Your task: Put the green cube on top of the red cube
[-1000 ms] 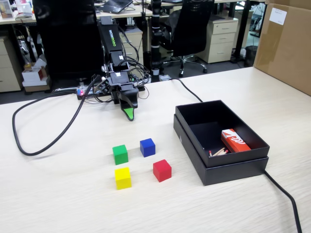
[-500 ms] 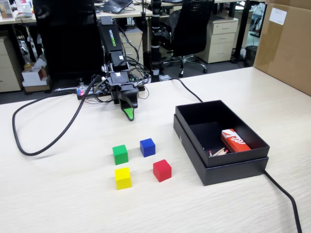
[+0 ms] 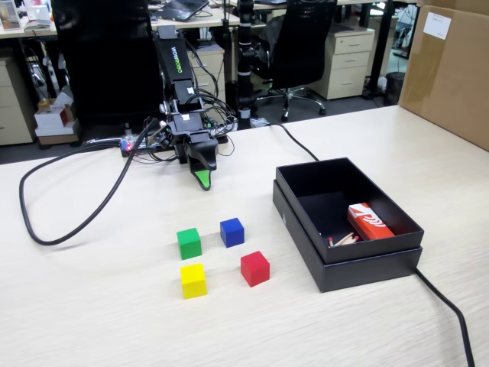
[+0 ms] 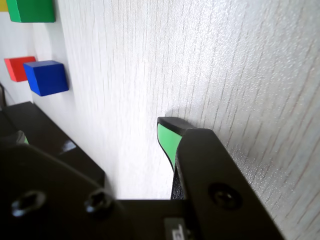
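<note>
In the fixed view the green cube point(image 3: 189, 243) sits on the pale wooden table, left of a blue cube point(image 3: 231, 232). The red cube point(image 3: 254, 268) rests nearer the front, to the right of a yellow cube point(image 3: 192, 280). My gripper point(image 3: 202, 180) hovers low over the table behind the cubes, well apart from them, tip pointing down. In the wrist view the green cube point(image 4: 31, 10) and red cube point(image 4: 18, 68) lie far off at the upper left. There my gripper point(image 4: 94, 132) stands open, bare table between its green-padded fingers, holding nothing.
An open black box point(image 3: 348, 246) with a red-and-white packet point(image 3: 369, 222) stands right of the cubes. A black cable point(image 3: 46, 229) loops across the left of the table, another point(image 3: 447, 306) trails off the front right. A cardboard box point(image 3: 449, 69) stands at the back right.
</note>
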